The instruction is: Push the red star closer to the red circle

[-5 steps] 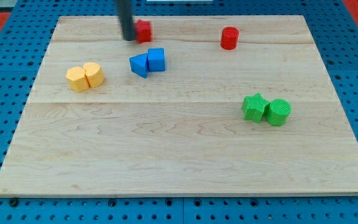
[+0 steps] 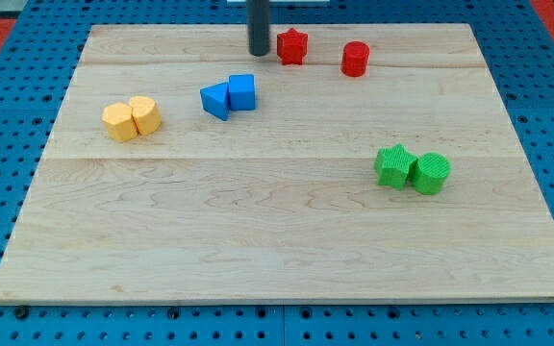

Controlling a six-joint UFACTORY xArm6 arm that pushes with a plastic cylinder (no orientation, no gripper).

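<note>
The red star (image 2: 291,46) lies near the view's top, a little right of centre. The red circle (image 2: 355,59), a short cylinder, stands to its right with a small gap between them. My tip (image 2: 258,51) is just left of the red star, a short way off it, with the dark rod rising out of the view's top.
A blue triangle (image 2: 216,99) and a blue cube (image 2: 242,92) touch below my tip. Two yellow blocks (image 2: 131,118) sit together at the left. A green star (image 2: 393,165) and a green cylinder (image 2: 431,173) sit at the right. The wooden board (image 2: 277,240) lies on blue pegboard.
My tip has moved right along the view's top. The red star has slid right with it and now lies much nearer the red circle.
</note>
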